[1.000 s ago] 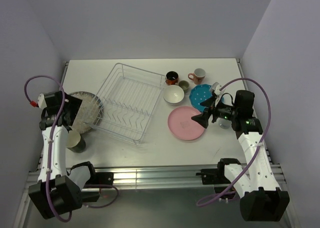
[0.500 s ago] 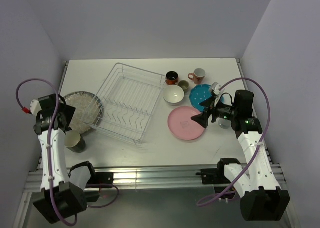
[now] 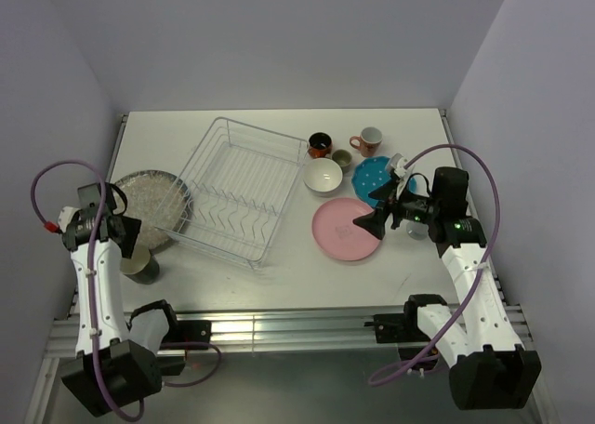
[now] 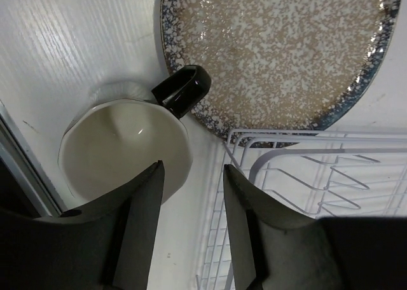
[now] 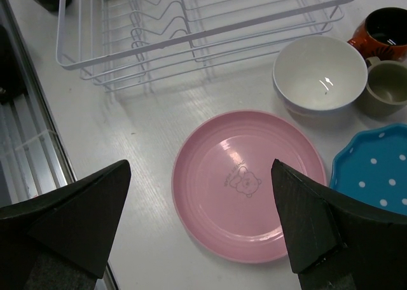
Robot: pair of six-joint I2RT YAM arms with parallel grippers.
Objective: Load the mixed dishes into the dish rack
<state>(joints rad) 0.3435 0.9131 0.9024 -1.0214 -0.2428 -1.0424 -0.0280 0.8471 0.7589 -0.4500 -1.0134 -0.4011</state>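
left claw [image 4: 192, 172], half open, empty, over rim of black mug [image 4: 121, 147]; right claw [image 5: 200, 169], wide open, empty, above pink plate [image 5: 248, 182].

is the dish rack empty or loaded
Empty. The dish rack shows only bare wires; the pink plate and white bowl sit outside it.

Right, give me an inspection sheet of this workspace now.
Surface: white table, no spills seen.
Job's things: dish rack empty; grey speckled plate at its left edge; black mug beside that plate; pink plate, white bowl, teal dotted plate, dark-red mug, grey-beige mug, pink mug right of rack.
Clutter: nothing seen.
Grippers: left gripper partly open at black mug's rim; right gripper wide open above pink plate.
Cables: purple cables loop off both arms.
Surroundings: plain walls, metal rail at near edge.
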